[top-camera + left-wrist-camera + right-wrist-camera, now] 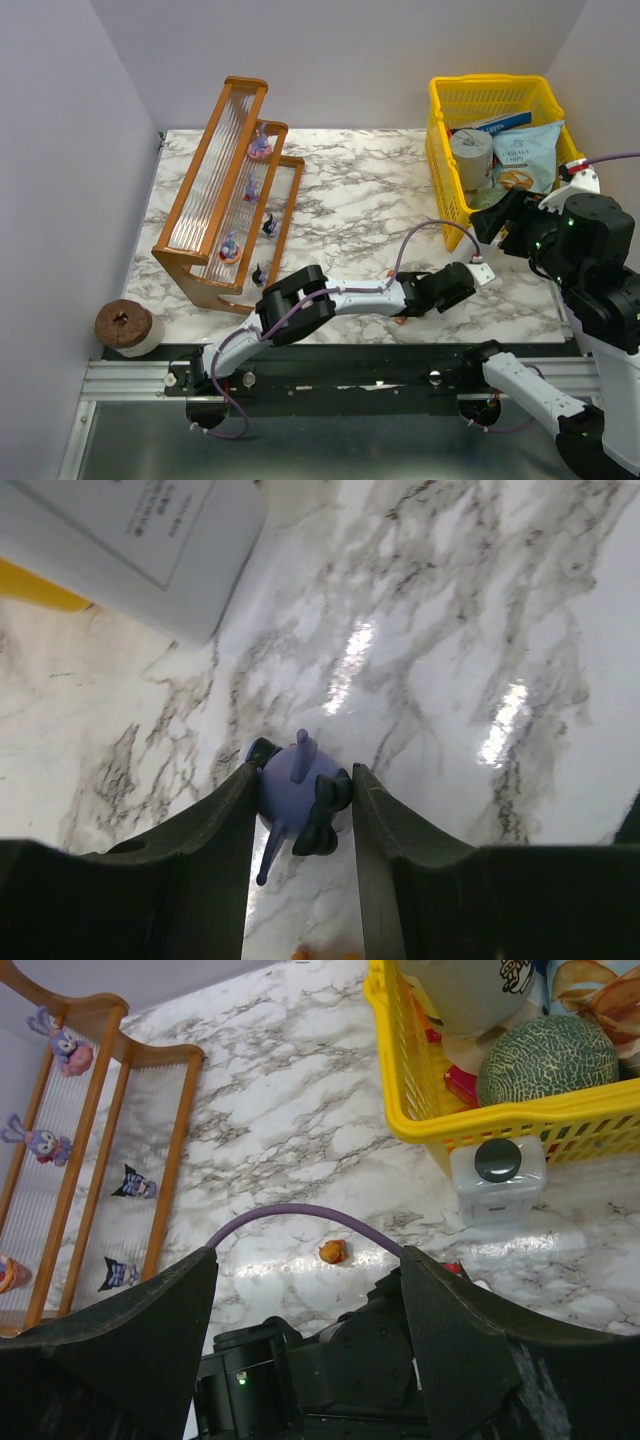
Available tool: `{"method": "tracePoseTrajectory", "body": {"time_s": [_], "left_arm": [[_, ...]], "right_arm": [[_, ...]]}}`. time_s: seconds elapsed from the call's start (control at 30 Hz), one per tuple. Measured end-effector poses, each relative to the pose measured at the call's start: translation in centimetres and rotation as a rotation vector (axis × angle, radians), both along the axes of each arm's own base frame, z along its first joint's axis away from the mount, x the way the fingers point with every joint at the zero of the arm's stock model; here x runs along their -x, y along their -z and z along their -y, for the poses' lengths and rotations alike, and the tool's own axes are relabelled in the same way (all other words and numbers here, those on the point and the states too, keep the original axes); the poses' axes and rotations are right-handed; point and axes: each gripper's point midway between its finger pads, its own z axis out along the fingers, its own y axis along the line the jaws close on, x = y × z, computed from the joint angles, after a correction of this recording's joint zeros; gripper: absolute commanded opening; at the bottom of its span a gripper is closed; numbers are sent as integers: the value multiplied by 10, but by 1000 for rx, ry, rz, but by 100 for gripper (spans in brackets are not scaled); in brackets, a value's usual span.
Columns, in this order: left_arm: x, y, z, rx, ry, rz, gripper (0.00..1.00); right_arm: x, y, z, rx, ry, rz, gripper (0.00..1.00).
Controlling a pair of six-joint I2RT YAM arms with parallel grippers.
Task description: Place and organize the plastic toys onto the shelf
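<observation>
My left gripper [300, 802] is shut on a small purple toy [290, 785] with a black bow, close to the marble top; in the top view it [458, 283] reaches across to the right, in front of the basket. An orange toy [333, 1251] lies on the marble beside that arm. The shelf [215, 200] stands at the left with purple and pink toys [38, 1142] on its upper tiers and navy toys [135, 1182] lower down. My right gripper [308, 1256] hangs open and empty above the left arm, beside the basket [505, 215].
A yellow mesh basket [490, 95] at the back right holds snack packets, a can and a melon-like ball [545, 1055]. A white bottle with a black cap [497, 1170] stands just in front of it. A brown roll [125, 325] sits at the near left edge.
</observation>
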Motion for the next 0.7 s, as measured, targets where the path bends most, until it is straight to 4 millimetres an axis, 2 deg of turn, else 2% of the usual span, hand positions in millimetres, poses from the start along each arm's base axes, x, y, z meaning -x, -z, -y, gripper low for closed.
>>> {"method": "tracePoseTrajectory", "body": {"time_s": [0.17,0.23,0.4,0.53,0.63,0.7], "left_arm": [[-31,-8,-23,-10,-88,-16,0],[-46,-19,-32,1,-129,-18,0],[-86,-60,-61,55,-246,-13,0],[-110,-87,-85,89,-339,2,0],[-123,-92,-105,80,-422,-6,0],[-128,-87,-120,64,-469,-20,0]], "right_arm": [[-7,3,-4,-5,-7,-7,81],[-11,6,-6,-10,-7,-13,81],[-21,15,-13,-27,-14,-27,81],[-30,26,-22,-46,-29,-48,82],[-40,35,-31,-59,-49,-68,82],[-46,42,-36,-65,-60,-83,82]]}}
